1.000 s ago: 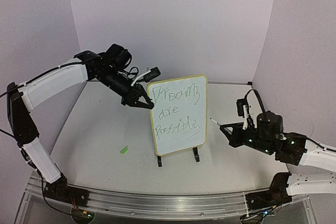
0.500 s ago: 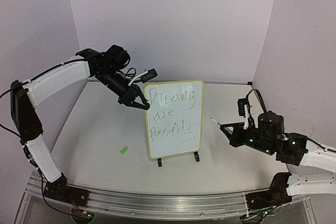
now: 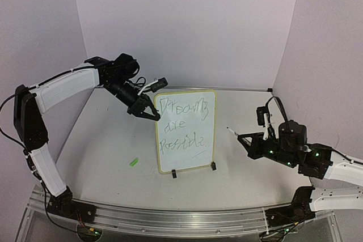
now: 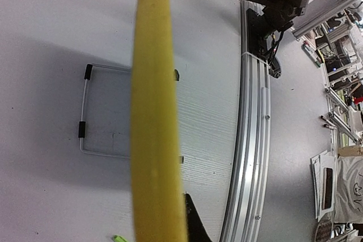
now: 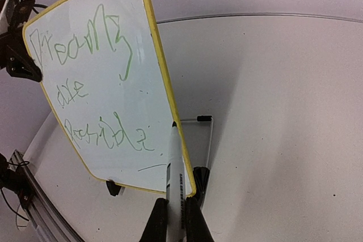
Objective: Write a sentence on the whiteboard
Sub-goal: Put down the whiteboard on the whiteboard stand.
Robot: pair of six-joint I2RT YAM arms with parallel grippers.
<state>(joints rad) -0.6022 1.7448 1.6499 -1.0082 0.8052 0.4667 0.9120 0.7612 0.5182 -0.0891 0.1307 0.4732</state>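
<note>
Pale lilac walls close three sides of the cell. The grey-white bench [image 3: 102, 140] is matte, with an aluminium rail [image 3: 170, 216] along its near edge, in front of the whiteboard [image 3: 186, 140].

Whiteboard: mid-bench, upright with a slight lean. Its two black feet [image 3: 174, 174] appear to rest on the bench, and a wire stand [image 5: 205, 134] shows behind it. The sentence [image 3: 184, 123], three scrawly green lines, fills most of the face, so the writing looks complete.

Left claw [image 3: 150, 113]: closed, pinching the yellow frame at the whiteboard's upper left corner.

Right claw [image 5: 173, 219]: closed on a marker [image 5: 173, 168], off the whiteboard's right side. The tip points at the board's right edge and is not touching it.

A small green scrap [image 3: 134, 161] lies on the bench to the left of the whiteboard.

Risks, as I judge them:
- The board may not be seated on its stand. If the left claw lets go while it leans, it could tip.
- The pinch is on a thin rim only, so it could slip or twist the board.
- The marker is uncapped near the board. Any drift toward it could leave a stray stroke or smear the ink.
</note>
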